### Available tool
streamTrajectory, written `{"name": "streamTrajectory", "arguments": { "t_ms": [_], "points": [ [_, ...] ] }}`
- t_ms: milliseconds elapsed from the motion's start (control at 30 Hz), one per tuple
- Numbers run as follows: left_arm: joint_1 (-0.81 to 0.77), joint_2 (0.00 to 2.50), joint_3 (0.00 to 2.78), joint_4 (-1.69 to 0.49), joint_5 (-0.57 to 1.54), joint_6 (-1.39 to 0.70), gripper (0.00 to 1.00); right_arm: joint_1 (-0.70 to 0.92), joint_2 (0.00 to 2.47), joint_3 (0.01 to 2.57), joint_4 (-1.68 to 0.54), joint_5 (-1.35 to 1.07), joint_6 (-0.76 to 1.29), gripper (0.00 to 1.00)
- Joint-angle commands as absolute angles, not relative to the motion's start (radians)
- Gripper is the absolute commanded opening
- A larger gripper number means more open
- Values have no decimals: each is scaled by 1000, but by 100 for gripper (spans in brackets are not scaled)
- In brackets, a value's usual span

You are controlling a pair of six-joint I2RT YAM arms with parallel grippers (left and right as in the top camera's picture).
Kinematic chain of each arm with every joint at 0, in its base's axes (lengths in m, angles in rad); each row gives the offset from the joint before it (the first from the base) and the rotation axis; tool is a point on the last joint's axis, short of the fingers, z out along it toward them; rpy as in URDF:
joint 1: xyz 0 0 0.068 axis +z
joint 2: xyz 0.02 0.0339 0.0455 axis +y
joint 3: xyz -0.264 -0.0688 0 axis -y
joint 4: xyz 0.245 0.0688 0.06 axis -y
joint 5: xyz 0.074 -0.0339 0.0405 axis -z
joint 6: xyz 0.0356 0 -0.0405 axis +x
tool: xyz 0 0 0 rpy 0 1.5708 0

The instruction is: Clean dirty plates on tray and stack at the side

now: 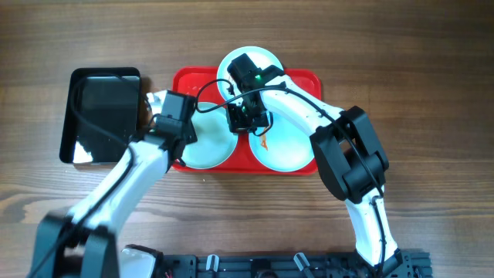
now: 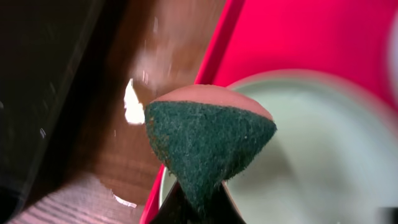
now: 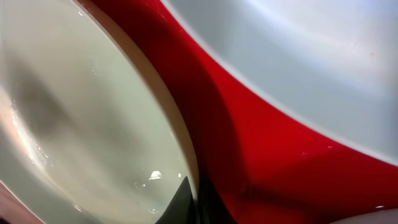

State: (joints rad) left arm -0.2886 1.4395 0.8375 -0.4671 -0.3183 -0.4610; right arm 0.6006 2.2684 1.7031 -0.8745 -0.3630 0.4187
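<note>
Three pale plates lie on the red tray (image 1: pixel 185 78): a back one (image 1: pixel 268 55), a front left one (image 1: pixel 208 150) and a front right one (image 1: pixel 292 150) with a small orange smear. My left gripper (image 1: pixel 154 105) (image 2: pixel 199 210) is shut on a green sponge with an orange back (image 2: pixel 208 143). It holds the sponge over the tray's left edge and the front left plate's rim (image 2: pixel 323 143). My right gripper (image 1: pixel 247 120) (image 3: pixel 189 202) is shut on the rim of a plate (image 3: pixel 81 112) between the two front plates. Another plate (image 3: pixel 298 56) lies beyond it.
A smaller black glossy tray (image 1: pixel 104 116) (image 2: pixel 37 93) sits on the wooden table just left of the red tray. Bare wood surrounds both trays. The arms' base rail runs along the front edge.
</note>
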Motion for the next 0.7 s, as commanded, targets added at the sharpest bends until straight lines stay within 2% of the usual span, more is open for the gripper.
{"name": "streamTrajectory", "arguments": {
  "t_ms": [0, 133, 333, 400, 433, 667],
  "points": [
    [-247, 1297, 870, -461, -189, -449, 4, 605, 2278, 1689, -880, -345, 414, 4],
    [-108, 1270, 870, -461, 118, -448, 4, 605, 2221, 1709, -886, -345, 396, 4],
    [224, 1299, 871, -396, 118, -249, 4, 605, 2113, 1738, -925, -277, 395, 4],
    [298, 1361, 870, -366, 114, -250, 4, 605, 2079, 1777, -952, -266, 393, 4],
    [336, 1420, 870, -347, 113, -250, 4, 607, 2053, 1815, -1000, -174, 397, 4],
    [418, 1519, 871, -288, 51, -253, 4, 646, 2016, 1825, -1093, 251, 421, 4]
  ]
}}
